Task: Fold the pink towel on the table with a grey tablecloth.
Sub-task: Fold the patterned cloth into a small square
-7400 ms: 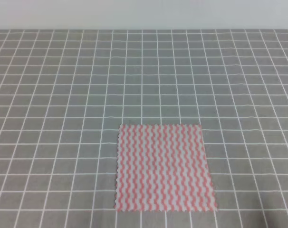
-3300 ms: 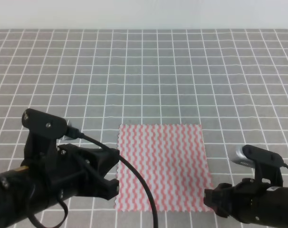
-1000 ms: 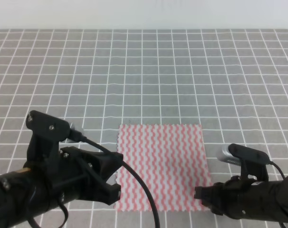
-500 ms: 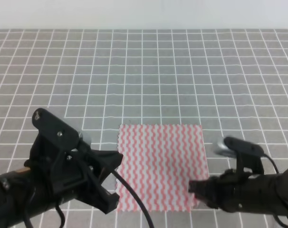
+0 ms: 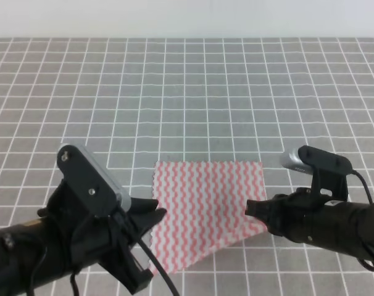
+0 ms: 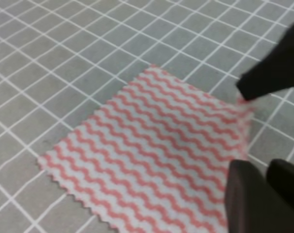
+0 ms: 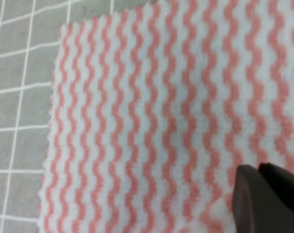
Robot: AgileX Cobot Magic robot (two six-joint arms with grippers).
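Note:
The pink towel point(image 5: 202, 203) lies on the table with a grey tablecloth point(image 5: 187, 92), near the front middle. My right gripper point(image 5: 256, 209) is shut on the towel's near right corner and holds it lifted, so the near edge slants up to the right. My left gripper point(image 5: 151, 245) is at the near left corner. In the left wrist view point(image 6: 266, 189) its fingers are spread apart at the towel's edge, and a corner shows by the upper finger. The right wrist view shows the right gripper point(image 7: 258, 189) closed over the striped cloth point(image 7: 152, 111).
The gridded grey cloth runs on to the far edge, with a pale wall point(image 5: 187, 18) behind it. Both black arms fill the front corners of the exterior view. No other objects show.
Both grippers have closed in on the towel's near corners. Over the last second the right gripper has lifted its corner up and away, and the near edge now slants. The left arm has stayed low.

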